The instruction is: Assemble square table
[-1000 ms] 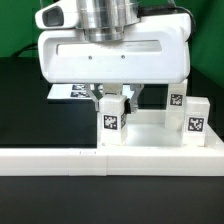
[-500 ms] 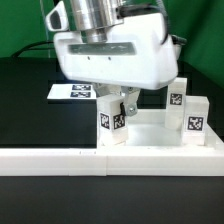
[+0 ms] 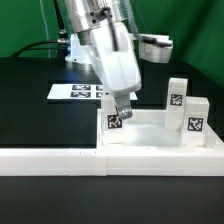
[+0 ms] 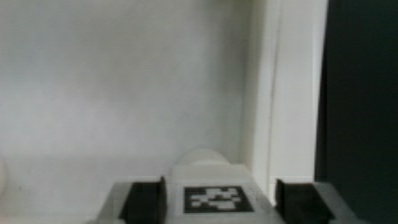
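The white square tabletop [image 3: 150,137] lies flat against the low border wall. Two white tagged legs [image 3: 178,98] [image 3: 196,121] stand upright at its corners on the exterior view's right. A third tagged leg [image 3: 113,124] stands at the near corner on the exterior view's left. My gripper [image 3: 121,108] comes down on it at a slant, shut on that leg. In the wrist view the leg [image 4: 215,192] sits between my two black fingers [image 4: 150,200], over the tabletop [image 4: 107,90] and its raised rim [image 4: 267,90]. My gripper [image 4: 217,200] holds it. The fourth leg is out of view.
The long low white border wall [image 3: 50,158] runs along the front. The marker board [image 3: 75,92] lies flat on the black table [image 3: 30,110] behind the tabletop. The arm's base stands at the back. The black table also shows in the wrist view [image 4: 365,100].
The wrist has turned and tilted from upright and square-on to a slant toward the exterior view's left. The gripper stays on the same leg, which has stayed at its corner.
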